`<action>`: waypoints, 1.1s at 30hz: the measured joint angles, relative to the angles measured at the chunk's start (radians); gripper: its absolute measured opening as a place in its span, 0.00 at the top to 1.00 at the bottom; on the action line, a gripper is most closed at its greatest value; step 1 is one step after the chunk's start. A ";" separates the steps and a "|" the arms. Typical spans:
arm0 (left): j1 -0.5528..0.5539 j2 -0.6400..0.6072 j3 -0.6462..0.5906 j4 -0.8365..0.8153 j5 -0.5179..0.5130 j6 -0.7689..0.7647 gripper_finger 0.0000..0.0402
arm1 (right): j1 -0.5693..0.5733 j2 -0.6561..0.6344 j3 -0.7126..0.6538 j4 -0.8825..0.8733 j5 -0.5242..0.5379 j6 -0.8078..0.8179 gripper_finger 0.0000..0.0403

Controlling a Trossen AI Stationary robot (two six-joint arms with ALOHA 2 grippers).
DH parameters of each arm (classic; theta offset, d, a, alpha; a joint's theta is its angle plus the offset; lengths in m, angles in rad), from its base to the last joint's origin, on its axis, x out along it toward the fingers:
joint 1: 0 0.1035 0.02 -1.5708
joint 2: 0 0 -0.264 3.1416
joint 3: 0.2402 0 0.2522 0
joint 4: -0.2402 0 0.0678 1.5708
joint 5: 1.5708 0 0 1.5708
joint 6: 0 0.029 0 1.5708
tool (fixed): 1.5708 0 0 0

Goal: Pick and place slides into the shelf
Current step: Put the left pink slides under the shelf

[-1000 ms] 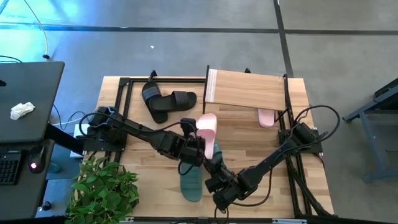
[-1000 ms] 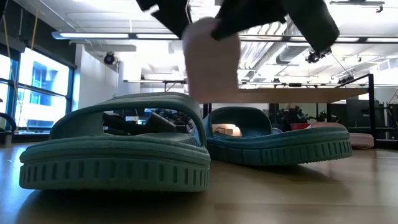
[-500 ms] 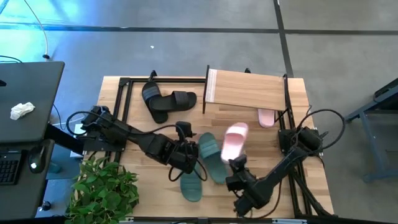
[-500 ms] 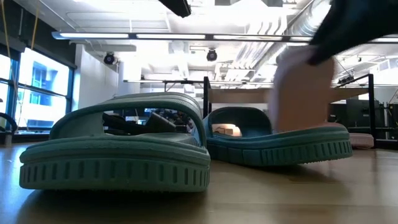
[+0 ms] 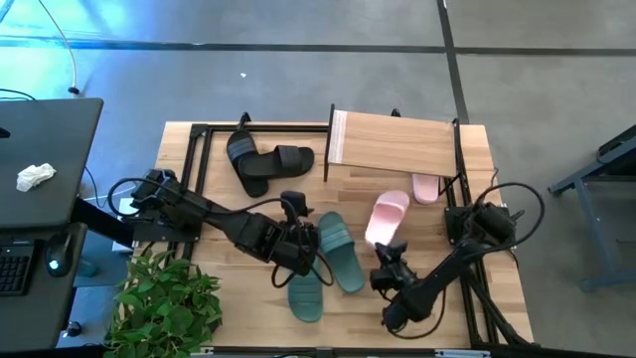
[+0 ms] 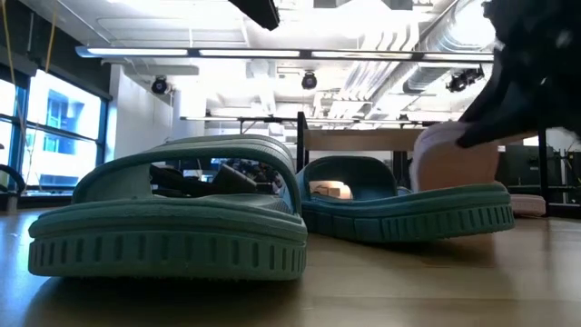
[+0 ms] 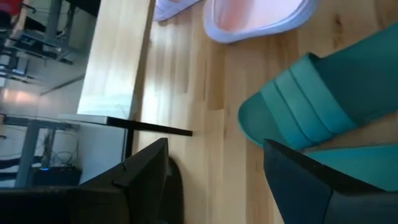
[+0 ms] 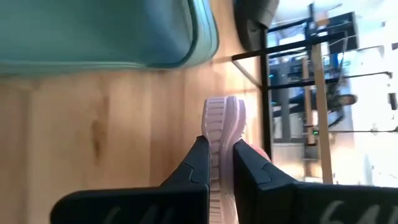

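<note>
My right gripper (image 5: 384,249) is shut on a pale pink slide (image 5: 386,216) right of the table's middle, in front of the shelf (image 5: 394,142). The other pink slide (image 5: 425,187) lies under the shelf's near edge. Two teal slides lie flat, one at the middle (image 5: 339,251) and one nearer the near edge (image 5: 306,295). Two black slides (image 5: 268,161) lie left of the shelf. My left gripper (image 5: 302,249) hovers open beside the teal slides (image 7: 323,106), touching nothing. In the low view the pink slide (image 6: 454,163) shows behind a teal slide (image 6: 404,207). My right gripper pinches the pink slide's sole (image 8: 219,138) between its two fingers (image 8: 198,158), at the slide's end nearest the near edge. The fingers come from the near side, slanting down, along the slide's length. The free end (image 5: 390,202) points toward the shelf; whether it touches the table I cannot tell.
Black metal frame rails (image 5: 195,169) run along the table's left and right sides (image 5: 459,189). A potted plant (image 5: 164,303) stands at the near left corner. A dark desk (image 5: 40,159) stands beyond the left edge. Bare wood (image 5: 437,239) lies right of the held slide.
The pink slide has travelled from above the table's middle toward the right and the shelf, sinking lower, carried by my right gripper. My left gripper, which was at the slide a second ago, has barely moved and stays open.
</note>
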State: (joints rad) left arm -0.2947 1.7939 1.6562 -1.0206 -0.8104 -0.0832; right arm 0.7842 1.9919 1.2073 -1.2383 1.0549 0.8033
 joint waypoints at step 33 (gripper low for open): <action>0.054 0.087 -0.003 0.028 -0.009 0.000 0.39 | -0.237 -0.215 -0.441 0.798 0.055 -0.438 0.99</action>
State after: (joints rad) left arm -0.2407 1.8811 1.6535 -0.9929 -0.8194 -0.0832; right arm 0.5470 1.7767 0.7665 -0.4408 1.1094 0.3658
